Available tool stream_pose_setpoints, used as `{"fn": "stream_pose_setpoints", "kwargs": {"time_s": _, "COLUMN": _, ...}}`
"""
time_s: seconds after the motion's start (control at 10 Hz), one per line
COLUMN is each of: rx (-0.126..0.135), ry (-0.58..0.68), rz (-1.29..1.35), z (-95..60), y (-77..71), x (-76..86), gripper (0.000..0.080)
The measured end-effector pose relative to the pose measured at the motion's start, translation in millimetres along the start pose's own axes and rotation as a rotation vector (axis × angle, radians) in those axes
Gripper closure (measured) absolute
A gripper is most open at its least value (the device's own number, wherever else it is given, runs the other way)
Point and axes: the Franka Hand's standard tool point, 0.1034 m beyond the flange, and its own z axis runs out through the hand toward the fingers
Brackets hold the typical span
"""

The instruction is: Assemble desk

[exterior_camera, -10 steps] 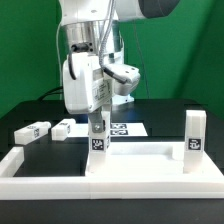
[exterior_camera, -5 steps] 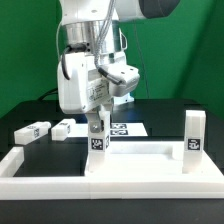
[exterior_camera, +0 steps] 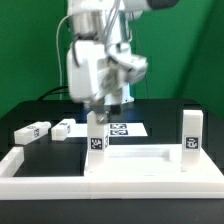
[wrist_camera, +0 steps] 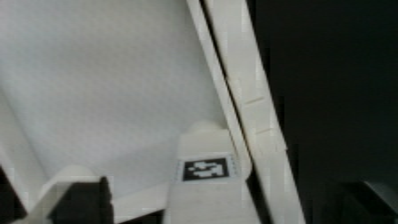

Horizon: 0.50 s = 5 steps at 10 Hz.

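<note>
White plastic makes up nearly everything here. The desk panel point(exterior_camera: 140, 165) lies flat with its raised rim upward, just beside the L-shaped border rail point(exterior_camera: 25, 165). Two posts stand upright on it: the left leg post point(exterior_camera: 97, 135) at its near corner on the exterior view's left, and the right leg post point(exterior_camera: 192, 133) at the opposite near corner. The gripper point(exterior_camera: 100, 103) hangs just above the left leg post (its outline is blurred in the exterior view). The jaws are spread wide and hold nothing. In the wrist view one dark finger point(wrist_camera: 75, 200) sits to one side of that post's tagged top, clear of it. Two loose leg posts point(exterior_camera: 32, 131) lie off the panel toward the exterior view's left, and the marker board point(exterior_camera: 125, 129) lies behind.
</note>
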Motion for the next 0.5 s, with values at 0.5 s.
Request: {"fn": "stream_pose_setpoints", "kwargs": {"time_s": 0.5, "rx": -0.006, "ry": -0.013, "rz": -0.024, "z": -5.3, "y": 13.5, "x": -16.0, "gripper": 0.0151}}
